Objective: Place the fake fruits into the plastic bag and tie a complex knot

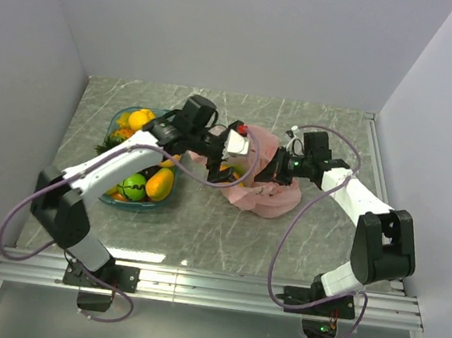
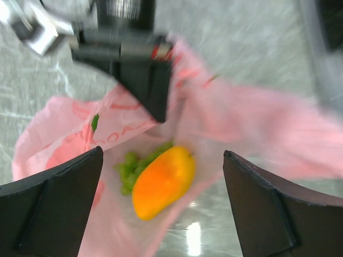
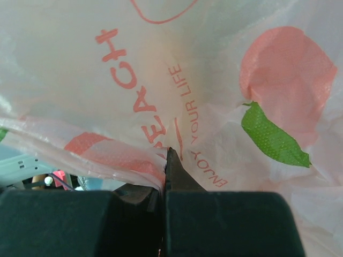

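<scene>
Left gripper: fingers spread wide, holding nothing, hovering over the bag's open mouth.
Right gripper: fingers pressed together, pinching the bag's printed pink plastic at the rim.
Plastic bag: on the marble table, between the two arms.
Inside the bag: a mango touching green grapes.
Teal tray: left of the bag, holding a small watermelon and other fruits.

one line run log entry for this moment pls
left gripper: open over plastic bag | right gripper: shut on plastic bag | in bag: mango, green grapes | tray: holds fruits
</scene>
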`<state>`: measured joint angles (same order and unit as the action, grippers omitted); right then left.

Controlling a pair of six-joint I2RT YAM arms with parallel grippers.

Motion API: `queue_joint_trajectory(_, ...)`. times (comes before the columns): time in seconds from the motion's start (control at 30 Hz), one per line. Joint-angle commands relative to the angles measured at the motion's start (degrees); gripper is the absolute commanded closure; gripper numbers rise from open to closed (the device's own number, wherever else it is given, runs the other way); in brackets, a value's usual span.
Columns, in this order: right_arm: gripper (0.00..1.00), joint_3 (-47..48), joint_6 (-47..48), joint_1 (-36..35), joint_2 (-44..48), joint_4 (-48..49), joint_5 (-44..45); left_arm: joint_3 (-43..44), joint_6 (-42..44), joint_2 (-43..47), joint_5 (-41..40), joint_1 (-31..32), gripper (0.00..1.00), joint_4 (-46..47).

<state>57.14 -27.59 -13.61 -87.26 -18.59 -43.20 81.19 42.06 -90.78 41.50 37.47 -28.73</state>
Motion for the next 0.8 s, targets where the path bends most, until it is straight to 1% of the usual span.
queue_joint_trajectory(0.0, 1.00, 2.71, 0.17, 0.42, -0.80, -0.13, -0.40, 0.83, -8.97, 10.94, 9.37, -1.96, 0.01, -3.17)
queue_joint_trajectory(0.07, 1.00, 2.71, 0.35, 0.42, -0.54, -0.04, 0.13, -1.55, -12.34, 15.18, 11.06, -4.24, 0.01, -3.08)
queue_joint_trajectory(0.1, 1.00, 2.36, 0.26, 0.42, -0.54, -0.04, 0.22, -4.43, -14.79, 19.81, 10.80, -4.77, 0.01, -3.00)
queue_joint_trajectory(0.2, 1.00, 2.27, 0.17, 0.42, -0.63, 0.22, 0.40, -10.06, -18.32, 28.62, 8.17, -7.32, 0.04, -3.61)
queue_joint_trajectory(0.27, 1.00, 2.27, 0.17, 0.42, -0.71, 0.05, 0.66, -12.53, -19.73, 33.80, 4.49, -9.68, 0.05, -4.57)
queue_joint_trajectory(0.33, 1.00, 2.71, 0.52, 0.42, -0.98, -0.22, 0.75, -15.96, -24.03, 36.19, -0.77, -11.36, 0.05, -3.62)
queue_joint_trajectory(0.37, 1.00, 2.80, 0.61, 0.42, -0.98, -0.39, 0.84, -16.58, -26.13, 37.07, -8.11, -13.55, 0.07, -2.39)
queue_joint_trajectory(0.43, 1.00, 2.97, 0.87, 0.42, -0.98, -0.57, 1.19, -15.63, -30.27, 35.86, -14.22, -16.10, 0.07, -2.21)
queue_joint_trajectory(0.47, 1.00, 3.06, 0.96, 0.42, -1.07, -0.66, 1.19, -13.01, -31.16, 33.07, -18.86, -18.99, 0.07, -2.47)
queue_joint_trajectory(0.53, 1.00, 3.06, 0.96, 0.42, -1.15, -0.75, 1.28, -9.84, -34.50, 29.54, -24.51, -21.64, 0.06, -2.29)
queue_joint_trajectory(0.57, 1.00, 3.06, 0.96, 0.42, -1.15, -0.75, 1.28, -6.34, -35.90, 25.43, -29.23, -23.74, 0.03, -2.47)
queue_joint_trajectory(0.63, 1.00, 3.15, 0.96, 0.42, -1.15, -0.83, 1.45, -2.89, -36.96, 21.02, -32.87, -25.25, 0.01, -3.69)
queue_joint_trajectory(0.67, 1.00, 3.15, 0.96, 0.42, -1.15, -0.83, 1.63, 0.69, -38.97, 16.82, -35.49, -27.00, 0.01, -4.40)
queue_joint_trajectory(0.73, 1.00, 3.06, 0.96, 0.42, -0.98, -0.66, 1.71, 3.79, -41.00, 12.84, -38.32, -28.24, 0.01, -5.98)
queue_joint_trajectory(0.77, 1.00, 2.97, 0.88, 0.42, -0.98, -0.57, 1.72, 7.02, -41.62, 8.73, -39.29, -29.03, 0.01, -7.03)
